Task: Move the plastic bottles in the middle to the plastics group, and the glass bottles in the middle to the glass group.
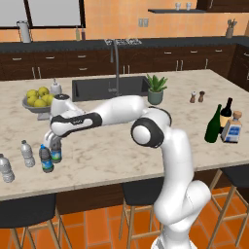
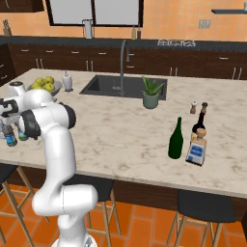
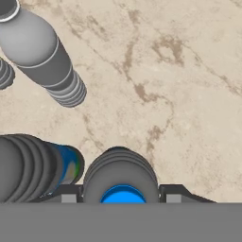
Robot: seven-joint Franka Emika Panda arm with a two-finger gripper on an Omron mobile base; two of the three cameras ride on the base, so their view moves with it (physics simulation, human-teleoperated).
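Note:
My gripper [image 1: 55, 145] reaches down at the counter's left front, jaws closed around a dark plastic bottle [image 3: 121, 172] with a blue cap that stands on the marble [image 1: 57, 155]. In the hand view the gripper [image 3: 121, 197] has one finger on each side of that bottle. The second blue-capped plastic bottle [image 1: 46, 159] [image 3: 33, 165] stands right beside it. Two pale water bottles, the plastics group [image 1: 27, 153] [image 3: 40, 52], stand just left. Far right, the green glass bottle [image 1: 213, 125] [image 2: 176, 140] stands next to the glass group: a tan-label bottle [image 1: 226, 113] and a squat clear bottle [image 1: 232, 128].
A bowl of lemons [image 1: 38, 99] and a white dispenser [image 1: 56, 87] sit behind the arm. The sink [image 1: 109, 87], a potted plant [image 1: 155, 90] and two shakers [image 1: 197, 96] lie further back. Stools stand under the counter's front edge [image 1: 97, 185].

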